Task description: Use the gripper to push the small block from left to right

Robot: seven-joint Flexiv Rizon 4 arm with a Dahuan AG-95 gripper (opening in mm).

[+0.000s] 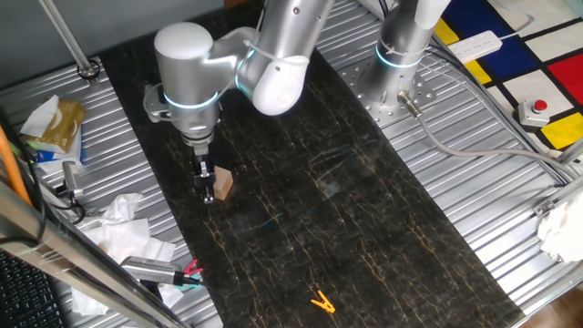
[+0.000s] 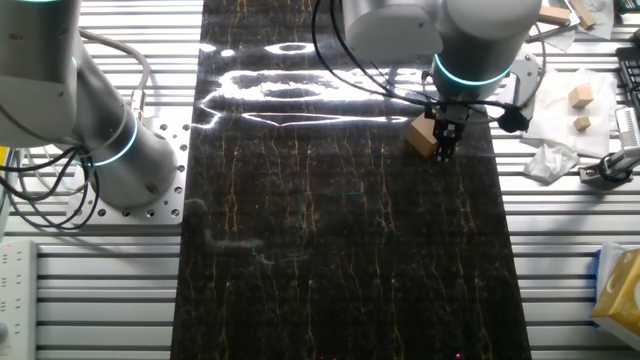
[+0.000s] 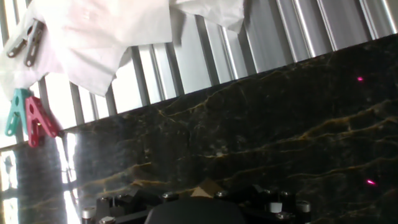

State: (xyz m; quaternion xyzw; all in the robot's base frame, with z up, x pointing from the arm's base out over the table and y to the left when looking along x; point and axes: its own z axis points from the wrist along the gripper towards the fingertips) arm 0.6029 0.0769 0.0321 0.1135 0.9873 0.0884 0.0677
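Note:
The small block [image 1: 224,182] is a light-tan wooden cube on the dark marble mat [image 1: 346,210], near its left edge. My gripper [image 1: 205,189] hangs straight down from the silver arm. Its black fingers are wide open, and it stands right against the block's left side, low at the mat. In the other fixed view the gripper [image 2: 443,148] is just right of the block [image 2: 421,135]. In the hand view only a tan corner of the block [image 3: 205,188] shows above the dark gripper body; the fingertips are hidden.
The silver arm's base [image 1: 401,55] stands at the back right. A tiny orange clip [image 1: 321,302] lies near the mat's front edge. Crumpled white tissue [image 1: 118,228] and red and teal clips [image 3: 31,118] lie left of the mat. Spare wooden cubes [image 2: 580,97] sit off the mat.

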